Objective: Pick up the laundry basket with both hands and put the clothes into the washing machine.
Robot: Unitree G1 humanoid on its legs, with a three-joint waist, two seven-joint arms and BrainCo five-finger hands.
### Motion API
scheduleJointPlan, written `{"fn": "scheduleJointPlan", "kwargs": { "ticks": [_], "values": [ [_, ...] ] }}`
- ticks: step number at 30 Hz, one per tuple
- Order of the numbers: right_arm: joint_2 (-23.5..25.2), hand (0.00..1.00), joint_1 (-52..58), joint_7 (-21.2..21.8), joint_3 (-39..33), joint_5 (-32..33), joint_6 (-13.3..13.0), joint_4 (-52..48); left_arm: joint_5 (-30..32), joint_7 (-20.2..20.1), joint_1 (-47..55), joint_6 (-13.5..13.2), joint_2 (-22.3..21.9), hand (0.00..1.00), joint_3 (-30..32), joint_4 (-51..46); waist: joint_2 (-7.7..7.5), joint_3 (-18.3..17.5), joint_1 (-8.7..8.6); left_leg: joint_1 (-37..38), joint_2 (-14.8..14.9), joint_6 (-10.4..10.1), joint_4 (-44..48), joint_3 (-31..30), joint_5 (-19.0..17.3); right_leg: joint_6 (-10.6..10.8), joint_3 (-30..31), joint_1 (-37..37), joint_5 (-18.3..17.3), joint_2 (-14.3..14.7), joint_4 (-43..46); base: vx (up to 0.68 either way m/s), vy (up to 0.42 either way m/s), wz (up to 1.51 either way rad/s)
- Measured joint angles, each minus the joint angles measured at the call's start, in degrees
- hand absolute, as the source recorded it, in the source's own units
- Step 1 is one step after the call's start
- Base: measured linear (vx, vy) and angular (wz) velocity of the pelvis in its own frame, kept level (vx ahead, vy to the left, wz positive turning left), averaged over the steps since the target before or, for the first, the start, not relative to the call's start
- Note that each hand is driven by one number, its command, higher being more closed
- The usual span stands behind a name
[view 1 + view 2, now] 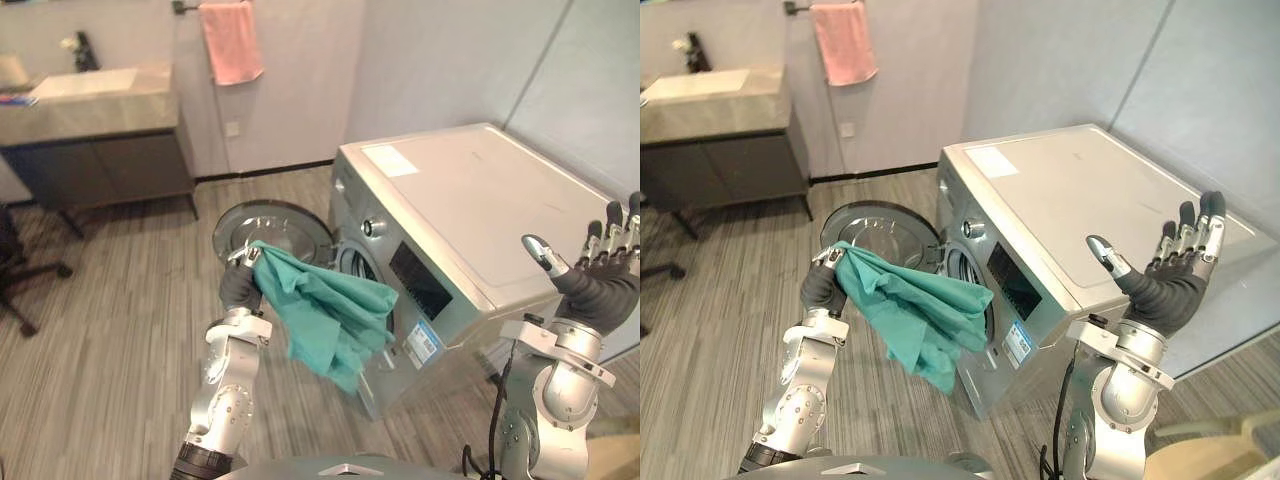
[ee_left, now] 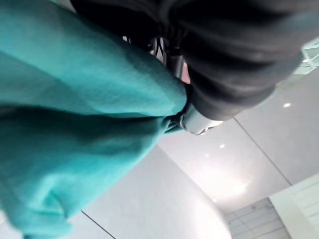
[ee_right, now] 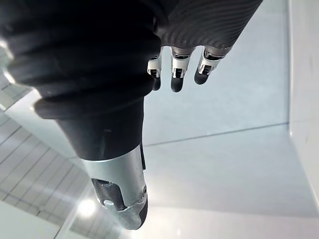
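Teal garment, crumpled, clutched by left hand, boxy silver washing machine

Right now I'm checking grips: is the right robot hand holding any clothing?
No, the right robot hand is open and empty; the green cloth hangs from the left robot hand.

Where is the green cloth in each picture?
Left eye view: teal garment at centre, hanging from the left robot hand.
Right eye view: teal garment left of centre.
Left wrist view: teal garment close up, against the robot hand.
Eye views share: the washing machine's open door.
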Motion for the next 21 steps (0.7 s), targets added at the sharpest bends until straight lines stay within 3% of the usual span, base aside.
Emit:
{"fn": "scheduleJointPlan", "kwargs": {
  "ticks": [2,4,5,6,7,8,9,10,12,14,16,17,18,20,21],
  "values": [
    [0.59,0.0,-0.82,0.12,0.27,0.0,-0.22,2.48,-0.08,0.1,0.37,0.58,0.35,1.0,0.46,2.4,-0.26,0.17,0.12,-0.73,-1.0,0.38,-7.13,-1.99,-3.71,1.51,4.27,0.24,0.89,-1.78,-1.58,0.23,0.267,-1.03],
    [0.54,0.0,-2.35,0.33,1.15,0.0,-0.16,7.79,-0.06,0.27,1.59,1.14,0.37,1.0,1.45,3.79,-0.63,0.41,0.17,0.06,-4.97,-0.65,-22.21,-8.44,-6.29,2.72,9.13,-0.23,1.52,-4.09,-2.74,0.22,0.455,-1.13],
    [0.48,0.0,-2.64,0.65,2.1,0.02,-0.07,9.35,-0.05,0.45,2.52,1.14,0.25,1.0,2.5,3.96,-0.09,0.17,0.43,2.19,-7.41,-0.01,-34.76,-13.11,-5.19,4.08,11.75,-1.49,1.1,-4.92,-2.35,0.18,0.497,-1.15],
    [0.32,0.0,-2.55,0.8,2.25,0.04,-0.04,9.14,-0.05,0.93,2.9,1.0,-0.17,1.0,2.77,3.94,1.15,-0.15,0.63,3.93,-8.27,1.42,-41.85,-15.88,-1.62,5.75,12.8,-2.4,0.49,-4.78,-2.04,0.15,0.534,-1.21],
    [0.73,0.0,-2.56,1.22,2.8,0.08,-0.12,9.18,-0.05,1.66,3.59,0.98,0.25,1.0,3.51,4.41,1.63,-0.2,0.4,6.08,-9.61,-8.35,-45.59,-19.16,-2.36,8.24,15.47,-3.12,-0.75,-5.47,-1.85,0.15,0.439,-0.66],
    [1.87,0.0,-2.21,1.34,3.01,0.13,0.06,9.53,-0.05,2.61,3.9,1.0,0.41,1.0,5.25,5.04,1.12,0.24,-0.79,5.78,-9.82,-9.89,-45.0,-18.58,-2.84,8.99,15.94,-3.98,-1.68,-4.73,0.63,0.17,0.4,-0.54],
    [2.98,0.0,-2.07,1.32,3.13,0.24,0.05,9.34,-0.04,3.0,5.24,0.85,0.73,1.0,6.94,4.59,-0.99,0.2,-0.57,5.86,-11.46,-10.66,-43.46,-19.5,-2.53,7.86,15.71,-5.64,-1.99,-3.06,3.43,0.15,0.234,-0.37],
    [2.61,0.0,-3.02,1.41,3.03,0.74,0.0,8.85,-0.04,3.34,6.48,0.58,0.92,1.0,6.72,4.57,-2.27,0.28,-0.11,4.89,-14.64,-10.09,-39.63,-24.25,-3.51,8.26,15.98,-5.58,-2.6,-4.74,3.13,0.09,0.181,-0.44],
    [2.69,0.0,-4.31,1.44,3.0,1.19,-0.82,8.55,-0.02,3.36,7.5,0.7,1.0,1.0,5.02,4.59,-1.9,-0.63,-0.08,4.14,-15.95,-10.82,-37.39,-25.18,-7.55,9.45,16.53,-4.9,-1.95,-5.89,1.08,0.03,0.235,-0.23],
    [3.32,0.0,-4.6,1.41,3.93,1.17,-0.45,8.7,0.0,2.53,7.6,1.08,1.32,1.0,3.45,4.64,-1.43,-0.42,0.53,4.24,-17.48,-11.65,-37.04,-22.22,-10.7,10.82,18.59,-5.62,-1.47,-8.25,-0.15,-0.01,0.347,-0.34],
    [4.19,0.0,-4.66,1.41,6.5,1.08,-0.22,8.56,-0.02,2.39,7.8,1.18,1.9,1.0,2.9,5.17,-1.54,-0.53,0.71,4.27,-19.88,-10.4,-36.22,-19.0,-11.96,11.41,21.42,-5.96,-0.79,-11.26,-2.76,-0.04,0.346,-0.66],
    [4.17,0.0,-4.7,1.36,8.12,1.03,0.05,8.57,-0.02,2.37,7.8,1.26,2.58,1.0,2.13,5.3,-1.95,-0.55,1.18,4.29,-21.23,-9.47,-36.0,-16.15,-12.76,10.4,23.55,-7.06,-0.07,-13.22,-4.19,-0.03,0.32,-0.93],
    [4.13,0.0,-5.14,1.33,9.2,1.02,0.22,8.57,-0.02,2.3,7.76,1.37,2.85,1.0,1.98,5.3,-1.39,-1.04,1.54,4.22,-21.9,-8.83,-36.13,-13.51,-13.21,9.89,25.79,-8.7,1.36,-14.38,-4.71,-0.02,0.307,-1.12],
    [4.02,0.0,-6.63,1.34,11.66,0.96,0.84,8.69,-0.02,2.31,7.72,1.52,2.88,1.0,2.28,5.6,-0.89,-1.22,2.12,4.18,-21.94,-7.43,-36.98,-8.9,-13.49,10.87,27.07,-12.5,7.07,-15.22,-5.03,-0.01,0.263,-1.29],
    [3.98,0.0,-7.98,1.32,13.13,-0.17,1.13,8.88,-0.01,2.32,7.37,1.86,3.0,1.0,2.43,6.0,-0.36,-1.52,2.65,4.41,-21.39,-6.29,-38.57,-4.62,-12.85,9.48,25.66,-15.76,12.33,-15.27,-6.75,0.01,0.278,-1.77]
  ]
}}
